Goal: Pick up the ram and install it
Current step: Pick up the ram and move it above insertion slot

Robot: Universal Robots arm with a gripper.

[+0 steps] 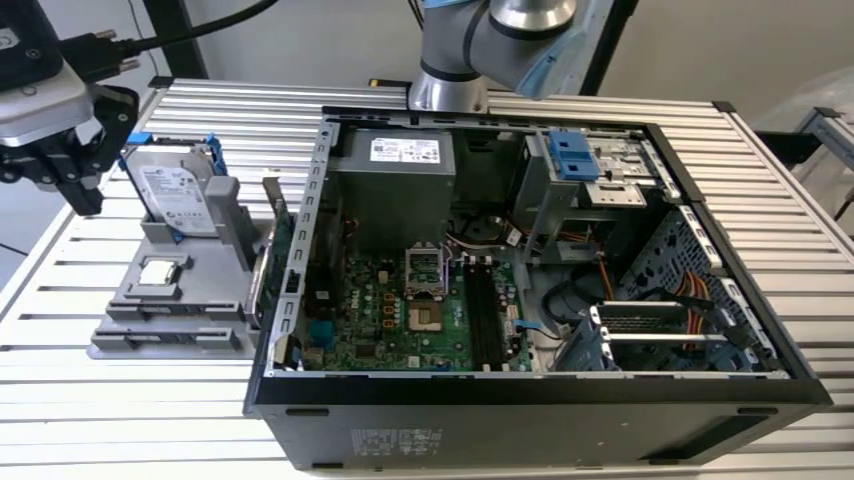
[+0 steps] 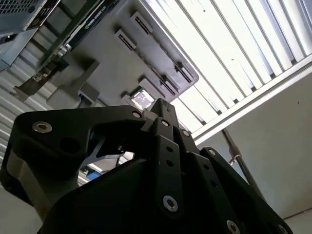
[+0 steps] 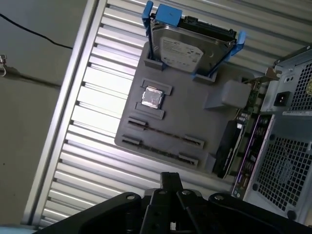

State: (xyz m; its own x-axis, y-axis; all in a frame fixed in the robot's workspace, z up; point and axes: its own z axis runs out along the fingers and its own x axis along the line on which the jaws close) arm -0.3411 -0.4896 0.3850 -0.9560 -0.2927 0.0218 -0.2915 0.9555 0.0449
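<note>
My black pincer (image 3: 170, 178) (image 1: 80, 200) is clenched on nothing, hovering at ten o'clock of the grey plastic holder (image 3: 195, 122) (image 1: 160, 335) in the exterior view. Its pockets hold a small square silver processor chip (image 3: 151, 97) and a white-labelled silver hard drive in a blue bracket (image 3: 183, 48). The dark ram sticks stand on edge in the two long slots at the holder's six o'clock side.

The ram (image 1: 263, 285), long, thin, flat sticks of dark circuit board, stands on edge in the two long slots at the end of the grey plastic holder (image 1: 200, 292) away from the hard drive. In the first wrist view the ram (image 3: 226, 148) shows as two dark narrow bars, held upright in the slots, outside the case.
</note>
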